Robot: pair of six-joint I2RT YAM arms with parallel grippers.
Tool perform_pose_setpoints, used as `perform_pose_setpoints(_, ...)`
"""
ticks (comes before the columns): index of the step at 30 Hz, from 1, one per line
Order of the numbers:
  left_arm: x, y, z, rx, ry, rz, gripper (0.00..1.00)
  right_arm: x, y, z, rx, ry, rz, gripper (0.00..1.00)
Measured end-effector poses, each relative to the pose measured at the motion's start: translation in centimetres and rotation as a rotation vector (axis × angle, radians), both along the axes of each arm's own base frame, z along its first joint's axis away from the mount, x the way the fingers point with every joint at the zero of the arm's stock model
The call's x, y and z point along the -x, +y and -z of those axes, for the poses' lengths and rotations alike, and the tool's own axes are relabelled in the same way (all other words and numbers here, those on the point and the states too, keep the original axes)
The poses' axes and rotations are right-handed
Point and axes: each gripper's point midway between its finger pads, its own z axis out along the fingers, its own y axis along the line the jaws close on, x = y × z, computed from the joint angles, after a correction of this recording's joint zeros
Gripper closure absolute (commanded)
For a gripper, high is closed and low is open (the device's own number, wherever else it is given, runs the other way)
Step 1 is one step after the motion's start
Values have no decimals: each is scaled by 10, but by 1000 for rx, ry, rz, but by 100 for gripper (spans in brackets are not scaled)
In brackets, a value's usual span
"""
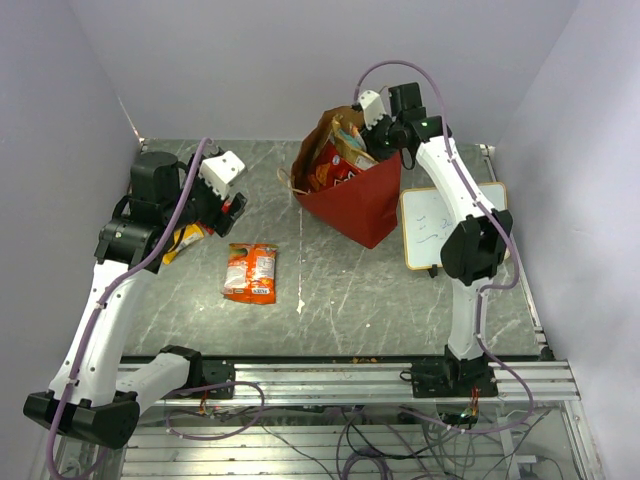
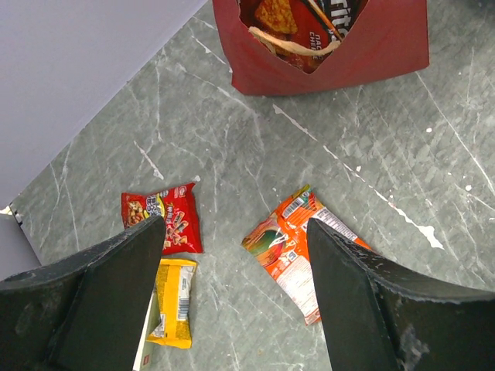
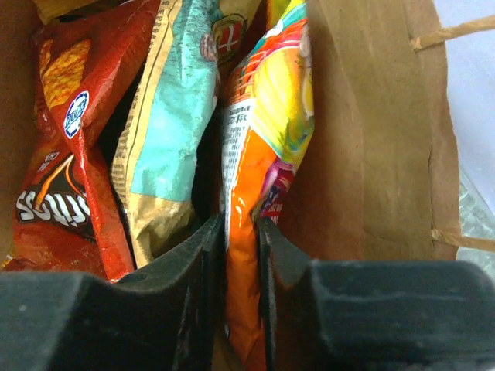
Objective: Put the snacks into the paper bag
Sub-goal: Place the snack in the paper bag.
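The red paper bag (image 1: pixel 365 205) stands upright at the back of the table with several snacks inside. My right gripper (image 3: pixel 241 224) reaches into its mouth, letting go of an orange-yellow packet (image 3: pixel 263 131) that hangs against the bag's brown inner wall (image 3: pixel 371 139). Beside it in the bag are a teal and kraft pouch (image 3: pixel 174 131) and a red chip bag (image 3: pixel 66 154). My left gripper (image 2: pixel 236 232) hovers open above the table. Below it lie an orange packet (image 2: pixel 290 243), a red packet (image 2: pixel 166 212) and a yellow packet (image 2: pixel 174 297).
A wood-framed whiteboard (image 1: pixel 440 225) lies flat to the right of the bag, next to the right arm. Grey walls close in the table on the left, back and right. A white card edge shows under the yellow packet.
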Motion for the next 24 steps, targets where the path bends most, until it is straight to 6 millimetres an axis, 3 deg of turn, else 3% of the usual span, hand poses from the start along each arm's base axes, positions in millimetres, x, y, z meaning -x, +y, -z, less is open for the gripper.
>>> perform_pose_setpoints(8,0,0,1,0,3,2,15,-3,2,-12,-10,-17,-3,43)
perform_pose_setpoints(15,-2,0,3,1,3,-1,11,-2,0,-20,-9,-36,2,31)
perform_pose_setpoints(18,-5,1,5,3,6,-17,7,1,-1,-36,-19,-64,5,29)
perform_pose_setpoints(24,-12,7,12,11,30,-80,1,16,-3,-92,-68,-169,3,26)
